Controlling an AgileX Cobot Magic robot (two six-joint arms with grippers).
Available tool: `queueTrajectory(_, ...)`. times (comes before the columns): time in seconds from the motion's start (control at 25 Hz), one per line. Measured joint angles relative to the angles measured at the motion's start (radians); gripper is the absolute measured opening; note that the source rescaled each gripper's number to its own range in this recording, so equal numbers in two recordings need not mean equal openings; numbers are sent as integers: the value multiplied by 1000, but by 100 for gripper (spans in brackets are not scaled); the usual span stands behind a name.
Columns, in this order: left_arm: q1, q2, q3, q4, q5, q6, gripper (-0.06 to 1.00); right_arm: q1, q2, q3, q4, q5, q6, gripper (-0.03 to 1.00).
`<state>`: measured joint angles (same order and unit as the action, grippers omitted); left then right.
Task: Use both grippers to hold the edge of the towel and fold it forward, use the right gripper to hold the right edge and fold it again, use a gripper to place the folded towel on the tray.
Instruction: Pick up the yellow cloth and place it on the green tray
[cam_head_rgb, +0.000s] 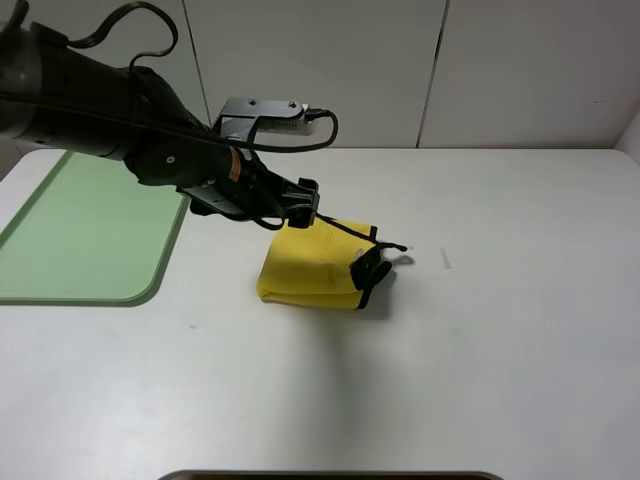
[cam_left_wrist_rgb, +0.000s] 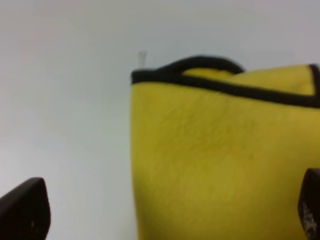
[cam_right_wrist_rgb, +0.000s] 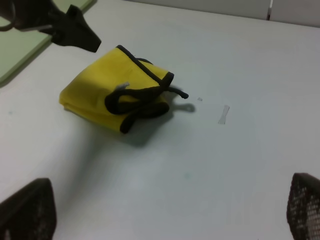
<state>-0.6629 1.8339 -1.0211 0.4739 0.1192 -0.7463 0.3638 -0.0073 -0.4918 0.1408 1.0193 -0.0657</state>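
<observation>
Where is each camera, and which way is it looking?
Exterior high: mounted up high, looking down on the table, the tray and the folded towel; the left arm reaches in over the towel.
Left wrist: on the left arm, looking close at the towel; both open jaw tips show at the corners.
Right wrist: on the right arm, back from the towel, looking across the table; its open jaw tips show, and the left gripper beyond.
All three views share the towel.
</observation>
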Motion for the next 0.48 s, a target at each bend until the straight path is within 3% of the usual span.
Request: queueTrajectory(0.48,33,119,24,-22,-152,-25,100,0,0,0,0,0,0,100)
